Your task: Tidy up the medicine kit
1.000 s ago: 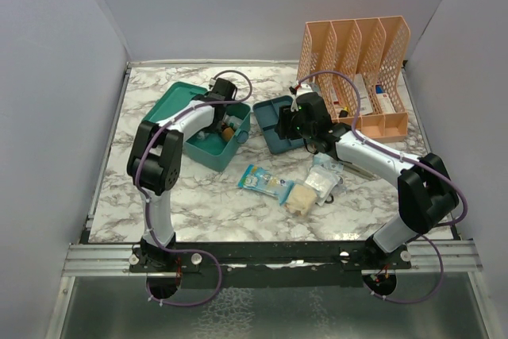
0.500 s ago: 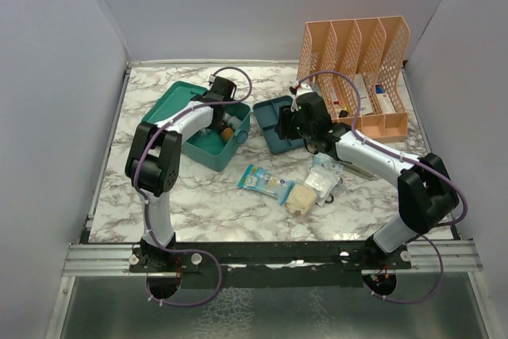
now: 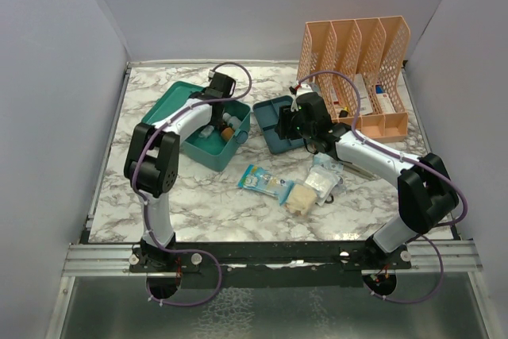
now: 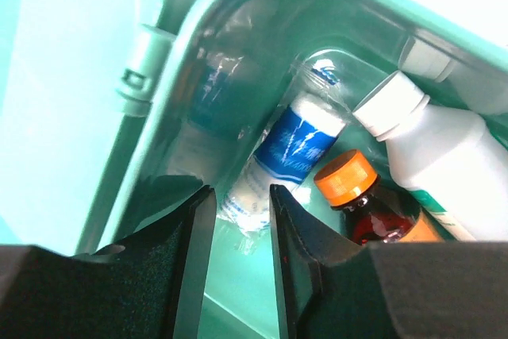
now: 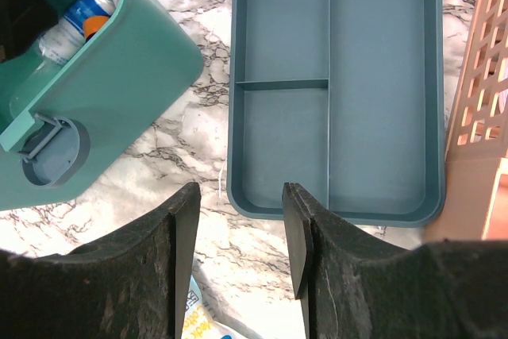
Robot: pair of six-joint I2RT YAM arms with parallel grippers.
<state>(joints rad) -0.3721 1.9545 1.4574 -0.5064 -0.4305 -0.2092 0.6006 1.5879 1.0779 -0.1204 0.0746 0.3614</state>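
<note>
The medicine kit (image 3: pixel 208 151), a teal box, stands open at the back left with its lid (image 3: pixel 176 101) laid back. My left gripper (image 4: pixel 240 196) reaches down into it, open, just short of a blue-and-white wrapped roll (image 4: pixel 290 144) lying on the box floor. Beside the roll are a brown bottle with an orange cap (image 4: pixel 349 184) and a white bottle (image 4: pixel 444 148). The divided insert tray (image 5: pixel 333 85) sits empty on the table to the right of the box. My right gripper (image 5: pixel 236 228) hangs open over the tray's near edge, holding nothing.
A peach lattice file organizer (image 3: pixel 357 61) with boxes in it stands at the back right, close to the tray. Near the middle of the marble table lie a blue-printed packet (image 3: pixel 262 182), a clear wrapped pack (image 3: pixel 324 176) and a beige pad (image 3: pixel 300 198).
My left gripper's jaws have parted near the wrapped roll, which lies in the box. The left wrist shifted slightly toward the back. The right arm has not moved.
</note>
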